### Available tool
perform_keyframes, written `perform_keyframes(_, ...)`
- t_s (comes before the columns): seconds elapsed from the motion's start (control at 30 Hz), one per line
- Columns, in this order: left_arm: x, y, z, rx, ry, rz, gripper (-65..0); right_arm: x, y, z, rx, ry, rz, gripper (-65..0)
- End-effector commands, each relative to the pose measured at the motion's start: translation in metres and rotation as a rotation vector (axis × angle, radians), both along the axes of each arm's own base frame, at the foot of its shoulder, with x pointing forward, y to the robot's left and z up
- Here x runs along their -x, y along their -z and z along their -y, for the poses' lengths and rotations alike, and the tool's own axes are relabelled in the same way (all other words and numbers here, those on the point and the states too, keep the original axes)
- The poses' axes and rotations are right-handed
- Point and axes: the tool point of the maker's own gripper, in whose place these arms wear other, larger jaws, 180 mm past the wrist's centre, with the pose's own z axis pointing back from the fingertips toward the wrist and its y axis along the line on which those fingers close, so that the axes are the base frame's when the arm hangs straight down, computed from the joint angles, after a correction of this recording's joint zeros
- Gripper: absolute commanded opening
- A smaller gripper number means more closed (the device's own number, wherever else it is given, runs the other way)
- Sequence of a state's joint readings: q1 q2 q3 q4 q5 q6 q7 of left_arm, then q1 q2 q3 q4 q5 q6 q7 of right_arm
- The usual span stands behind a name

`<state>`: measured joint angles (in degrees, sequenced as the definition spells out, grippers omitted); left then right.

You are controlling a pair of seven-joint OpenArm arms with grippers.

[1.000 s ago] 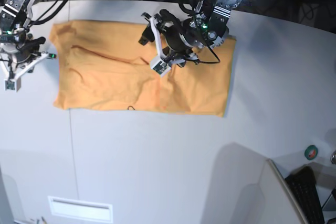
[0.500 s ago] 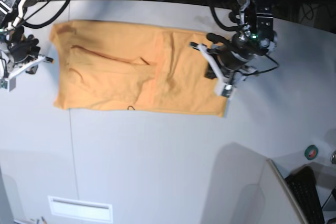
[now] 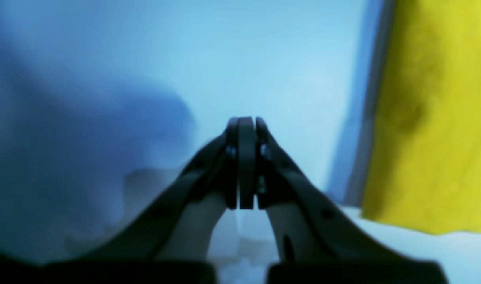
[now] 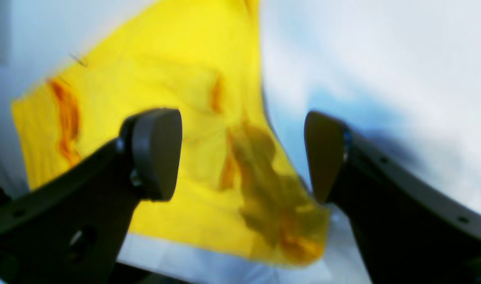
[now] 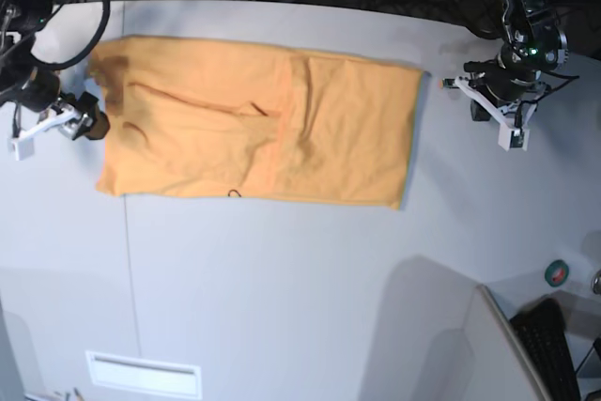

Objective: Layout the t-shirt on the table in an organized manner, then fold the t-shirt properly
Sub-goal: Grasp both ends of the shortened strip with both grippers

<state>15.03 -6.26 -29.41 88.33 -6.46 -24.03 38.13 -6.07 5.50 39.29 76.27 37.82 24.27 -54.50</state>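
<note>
The t-shirt (image 5: 258, 119) lies flat on the table (image 5: 282, 298) as a wide orange rectangle toward the far side, with a raised crease running across its middle and a small dark mark at its near edge. The left gripper (image 5: 496, 108) hangs over bare table just beyond the cloth's edge on the base view's right; its wrist view shows the jaws pressed together with nothing between them, the shirt's border off to one side. The right gripper (image 4: 240, 157) sits at the opposite edge, jaws spread wide and empty, with a rumpled corner of the shirt lying below and between them; I cannot tell whether a fingertip (image 4: 157, 152) actually touches the fabric. The cloth looks light, limp and thin, so it should drape and sag wherever it is not supported, and a single pinch would likely drag one layer and leave the rest behind. It seems to be already doubled over in places, so a grip should catch all layers at a corner or along a hem, where the seam gives the fingers something firmer to bite. Lifting two corners of the same edge together would keep that edge straight; the smooth tabletop will probably let the fabric slide rather than snag.
</note>
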Motion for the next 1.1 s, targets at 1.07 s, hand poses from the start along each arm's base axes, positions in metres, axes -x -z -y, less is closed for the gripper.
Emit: perform_keyframes(1.07,-0.04,0.029,0.058,0.126,0.096,0.026,-65.0,-0.003,0.029,-0.06,-0.077,-0.271,-0.036,-31.8)
